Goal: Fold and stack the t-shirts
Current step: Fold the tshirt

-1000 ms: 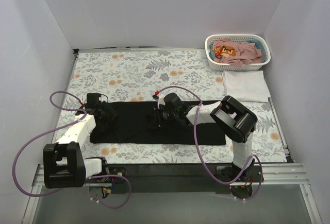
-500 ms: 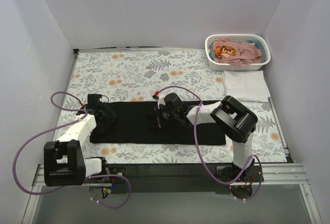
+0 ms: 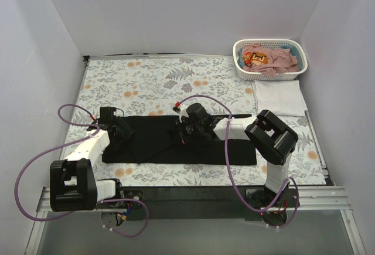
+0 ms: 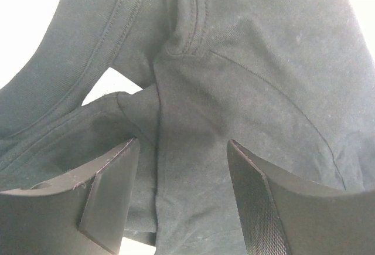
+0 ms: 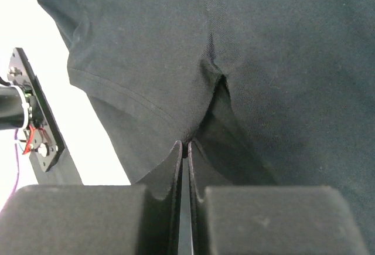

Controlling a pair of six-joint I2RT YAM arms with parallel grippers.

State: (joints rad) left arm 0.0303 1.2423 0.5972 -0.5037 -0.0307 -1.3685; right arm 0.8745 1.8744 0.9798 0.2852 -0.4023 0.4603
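The large black t-shirt (image 3: 193,149) lies in a long strip across the near middle of the table. My right gripper (image 3: 181,133) is shut on a pinch of the black t-shirt (image 5: 258,61) near the strip's middle and holds a fold of it raised. My left gripper (image 3: 120,133) is open over the black t-shirt's left end (image 4: 246,67), its fingers (image 4: 108,187) either side of a seam. A folded white t-shirt (image 3: 279,97) lies at the right. Dusty-pink t-shirts (image 3: 275,60) fill the basket.
The white slotted basket (image 3: 243,67) stands at the back right corner. The floral-print cloth (image 3: 164,79) covers the table. White walls close in on the left, back and right. Purple cables loop beside both arms.
My right gripper has moved slightly back and to the right with the pinched black fabric, pulling up a diagonal fold. My left arm has barely moved.
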